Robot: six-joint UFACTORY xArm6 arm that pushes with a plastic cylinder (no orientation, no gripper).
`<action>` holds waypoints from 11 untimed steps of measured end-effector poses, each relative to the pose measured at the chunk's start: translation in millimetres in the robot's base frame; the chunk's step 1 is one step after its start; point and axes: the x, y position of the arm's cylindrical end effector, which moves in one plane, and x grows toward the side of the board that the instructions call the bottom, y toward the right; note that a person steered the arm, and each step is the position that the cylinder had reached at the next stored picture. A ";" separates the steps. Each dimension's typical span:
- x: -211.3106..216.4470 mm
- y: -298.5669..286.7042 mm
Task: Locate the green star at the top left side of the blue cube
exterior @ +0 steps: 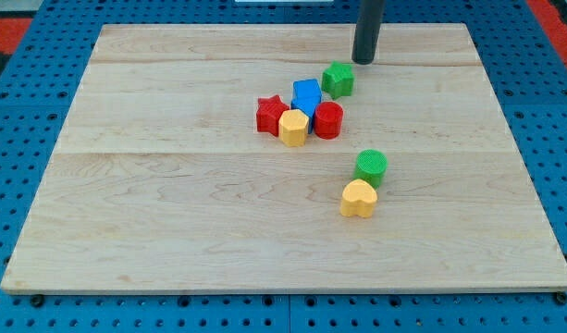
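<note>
The green star [338,80] lies near the view's top centre, just to the upper right of the blue cube [306,95] and touching or nearly touching it. My tip [363,60] is at the view's top, a short way to the upper right of the green star and apart from it. The blue cube sits in a tight cluster with other blocks below it.
A red star [270,115], a yellow hexagon-like block [293,128] and a red cylinder [328,120] crowd the blue cube's lower side. A green cylinder [371,166] and a yellow heart [359,198] lie lower right. The wooden board [172,213] rests on a blue pegboard.
</note>
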 end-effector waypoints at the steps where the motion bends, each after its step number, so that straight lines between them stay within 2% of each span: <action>1: -1.5 11.6; 3: -9.4 15.0; 4: -8.2 -21.3; 5: 16.0 -24.1; 6: 46.0 16.4; 7: 52.7 -1.9; 8: 42.3 -70.9; 9: 18.4 -110.6; 11: 7.7 -142.8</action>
